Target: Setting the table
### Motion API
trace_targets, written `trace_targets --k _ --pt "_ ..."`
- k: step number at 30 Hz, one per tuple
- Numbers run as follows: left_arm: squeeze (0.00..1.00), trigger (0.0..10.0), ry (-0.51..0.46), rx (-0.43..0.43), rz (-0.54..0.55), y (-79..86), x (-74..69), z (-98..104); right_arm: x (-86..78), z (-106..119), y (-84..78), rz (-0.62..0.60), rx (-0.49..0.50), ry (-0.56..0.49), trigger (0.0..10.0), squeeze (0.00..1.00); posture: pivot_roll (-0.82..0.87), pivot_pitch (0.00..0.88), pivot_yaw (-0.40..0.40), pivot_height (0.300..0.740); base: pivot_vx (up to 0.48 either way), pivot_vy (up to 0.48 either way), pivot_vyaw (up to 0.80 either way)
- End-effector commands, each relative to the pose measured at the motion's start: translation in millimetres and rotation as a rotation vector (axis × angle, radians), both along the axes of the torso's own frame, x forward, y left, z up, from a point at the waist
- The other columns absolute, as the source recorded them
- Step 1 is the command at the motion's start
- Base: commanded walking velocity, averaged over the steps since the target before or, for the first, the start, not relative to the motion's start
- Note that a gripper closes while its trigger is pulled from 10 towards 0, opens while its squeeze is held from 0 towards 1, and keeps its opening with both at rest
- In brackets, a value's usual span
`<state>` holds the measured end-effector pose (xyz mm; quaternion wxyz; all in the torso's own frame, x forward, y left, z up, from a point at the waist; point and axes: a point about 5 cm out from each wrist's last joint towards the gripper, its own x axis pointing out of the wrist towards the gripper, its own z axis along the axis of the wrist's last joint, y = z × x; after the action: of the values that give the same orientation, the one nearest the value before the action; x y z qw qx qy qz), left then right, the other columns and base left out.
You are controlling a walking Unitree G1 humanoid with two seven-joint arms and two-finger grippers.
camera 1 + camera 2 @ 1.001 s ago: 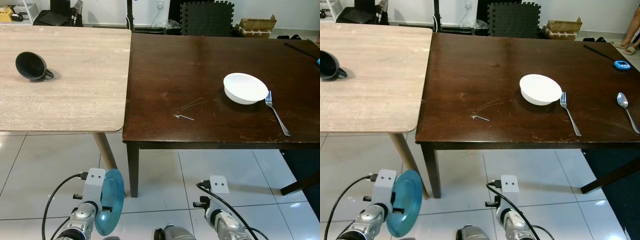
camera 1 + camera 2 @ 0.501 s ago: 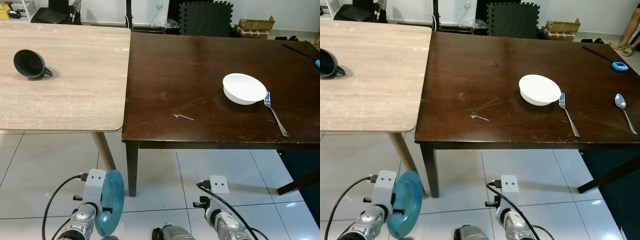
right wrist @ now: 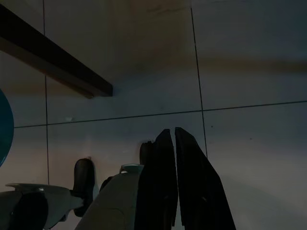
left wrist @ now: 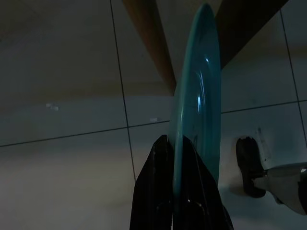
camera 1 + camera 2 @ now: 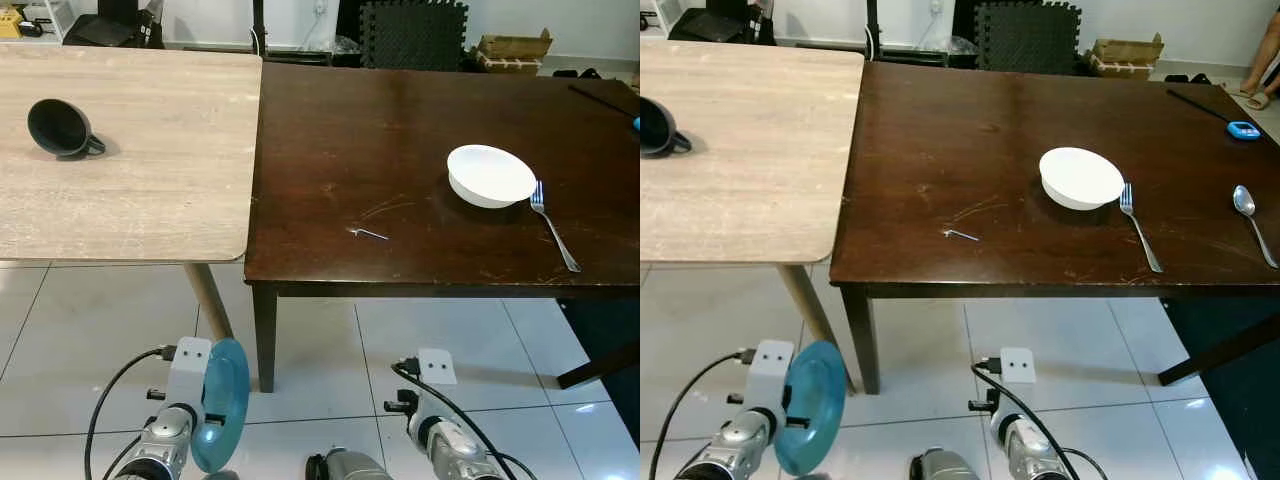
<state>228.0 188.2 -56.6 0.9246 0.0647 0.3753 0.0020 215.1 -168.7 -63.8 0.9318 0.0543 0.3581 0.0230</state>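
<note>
Two tables stand side by side and touch along one edge: a big dark brown table (image 5: 400, 150) on the right and a light wood table (image 5: 130, 160) on the left. Their legs stand on a pale tiled floor (image 5: 100, 320), and the near edge of the dark table lies between the robot and the dishes. Far back by the wall are black foam mats (image 5: 412, 36) and a cardboard box (image 5: 512, 48). On the light table a black mug (image 5: 58, 130) lies on its side. On the dark table sits a white bowl (image 5: 1081, 178), with a fork (image 5: 1139, 240) just beside it on the right and a spoon (image 5: 1254, 222) farther right. A small blue thing (image 5: 1243, 130) lies near the far right edge, and a tiny bent bit of metal (image 5: 961, 235) lies near the front. The blue plate (image 5: 222, 402) is round and shiny, and it is held up on its edge high over the floor, well apart from the tables. The left gripper (image 4: 178, 146) pinches the plate's rim between its two black fingers. The right gripper (image 3: 171, 136) hangs over the floor with its fingers pressed together and nothing in them.
</note>
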Motion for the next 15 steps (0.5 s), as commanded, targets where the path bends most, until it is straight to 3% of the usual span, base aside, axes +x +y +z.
trace_targets --k 1,15 --pt "0.0 10.0 0.025 -0.003 -0.011 -2.3 -3.3 -3.0 -7.7 -4.6 -1.8 -0.024 0.004 0.023 10.0 0.0 0.06 0.025 -0.004 0.74 0.0 0.0 0.0" --pt "0.0 10.0 0.041 0.014 -0.072 -1.2 -3.2 -2.9 -15.7 -8.6 1.3 -0.06 0.018 0.027 10.0 0.0 0.04 0.024 0.033 0.74 0.0 0.0 0.0"
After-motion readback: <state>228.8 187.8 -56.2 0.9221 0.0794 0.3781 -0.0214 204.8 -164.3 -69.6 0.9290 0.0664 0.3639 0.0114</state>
